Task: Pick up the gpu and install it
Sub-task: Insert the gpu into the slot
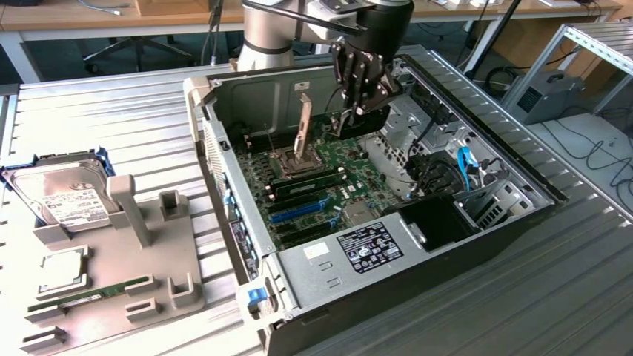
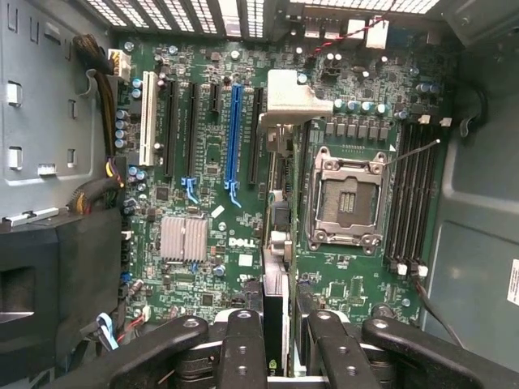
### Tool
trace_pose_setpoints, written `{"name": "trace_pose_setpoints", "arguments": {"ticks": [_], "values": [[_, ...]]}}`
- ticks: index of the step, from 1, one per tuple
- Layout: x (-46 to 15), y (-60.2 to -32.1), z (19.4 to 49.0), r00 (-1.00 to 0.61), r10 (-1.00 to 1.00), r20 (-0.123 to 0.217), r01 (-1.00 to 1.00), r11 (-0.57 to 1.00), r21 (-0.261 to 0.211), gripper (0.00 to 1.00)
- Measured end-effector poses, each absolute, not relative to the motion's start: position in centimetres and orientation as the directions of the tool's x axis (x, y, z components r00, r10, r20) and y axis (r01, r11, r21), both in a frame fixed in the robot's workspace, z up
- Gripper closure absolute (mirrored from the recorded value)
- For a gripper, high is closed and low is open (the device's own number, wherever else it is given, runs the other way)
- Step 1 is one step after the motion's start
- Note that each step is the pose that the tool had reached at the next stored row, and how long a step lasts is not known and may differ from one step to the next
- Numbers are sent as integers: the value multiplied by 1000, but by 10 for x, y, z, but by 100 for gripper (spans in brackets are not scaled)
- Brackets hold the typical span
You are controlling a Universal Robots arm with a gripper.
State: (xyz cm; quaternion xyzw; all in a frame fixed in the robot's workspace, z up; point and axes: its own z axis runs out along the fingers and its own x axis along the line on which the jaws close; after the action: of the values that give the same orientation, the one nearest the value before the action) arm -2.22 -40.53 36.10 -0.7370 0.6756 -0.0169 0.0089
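The gpu (image 1: 353, 119) is being gripped edge-on between the fingers of the gripper (image 1: 362, 100), which is being held over the open computer case (image 1: 514, 215) lying on the ribbed metal tabletop (image 1: 109, 126). In the wrist view the gpu (image 2: 276, 312) is being seen as a thin dark card running out from between the black fingers (image 2: 243, 356), with its silver bracket (image 2: 293, 101) at the far end from the gripper. Directly beneath the gripper, the green motherboard (image 2: 203, 162) is being shown, with the long blue slot (image 2: 235, 138) just beside the line of the card and the open processor socket (image 2: 345, 198) on the card's other side. The card is being kept above the board; whether it is touching any slot cannot be told.

Well apart from the gripper, toward the exterior view's left, a grey parts holder (image 1: 129, 274) is being used to carry a silver hard drive (image 1: 64, 196) and a slim green memory stick (image 1: 70, 300). The power supply (image 1: 366, 248) is being seen at the near end of the case, away from the gripper.
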Motion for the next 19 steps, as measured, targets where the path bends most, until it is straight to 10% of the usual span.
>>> {"name": "trace_pose_setpoints", "arguments": {"ticks": [19], "values": [[-22,-410,357,87,-996,13,-996,-87,-36,74]]}}
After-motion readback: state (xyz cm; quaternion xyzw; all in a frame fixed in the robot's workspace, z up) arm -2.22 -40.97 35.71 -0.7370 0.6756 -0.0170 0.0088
